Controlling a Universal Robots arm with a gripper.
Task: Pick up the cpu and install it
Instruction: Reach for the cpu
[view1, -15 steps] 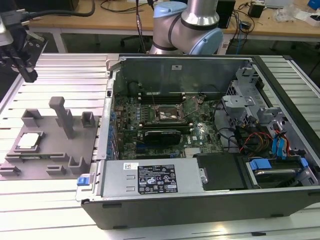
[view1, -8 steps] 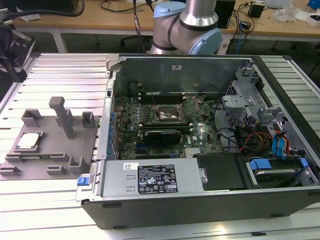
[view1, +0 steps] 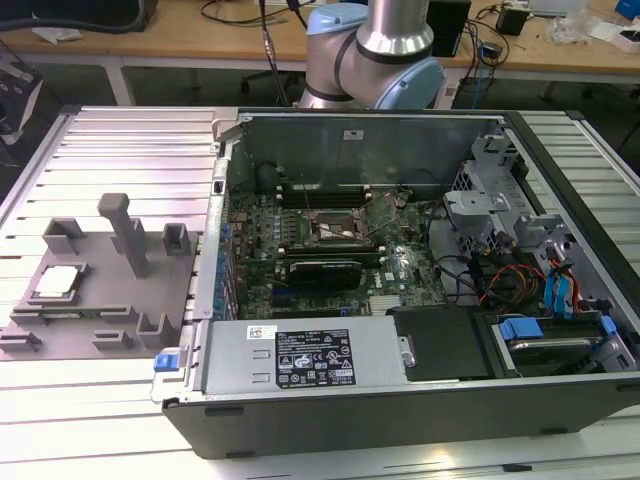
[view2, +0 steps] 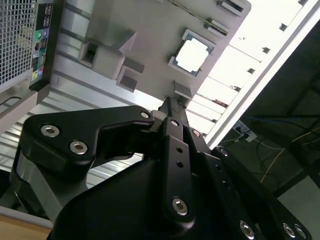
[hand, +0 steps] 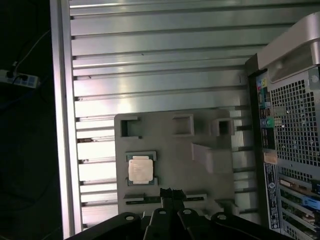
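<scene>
Both wrist views show the end effector (hand: 171, 192) narrow, empty, apart from the cpu (hand: 140, 169) in its grey fixture (hand: 170, 150); the exterior view shows a white label (view1: 313, 357) on the computer (view1: 330, 150).

Robotics lab: a robot arm (view1: 375, 60), an opened computer tower (view1: 300, 355) on a slotted aluminium desk (view1: 120, 140), and cable-strewn wooden benches (view1: 180, 35).

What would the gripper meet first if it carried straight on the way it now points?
Probably the grey fixture plate: in the first wrist view the gripper aims at its edge strip beside the cpu, not at the chip itself. Depth is unclear, so this is a judgement.
</scene>
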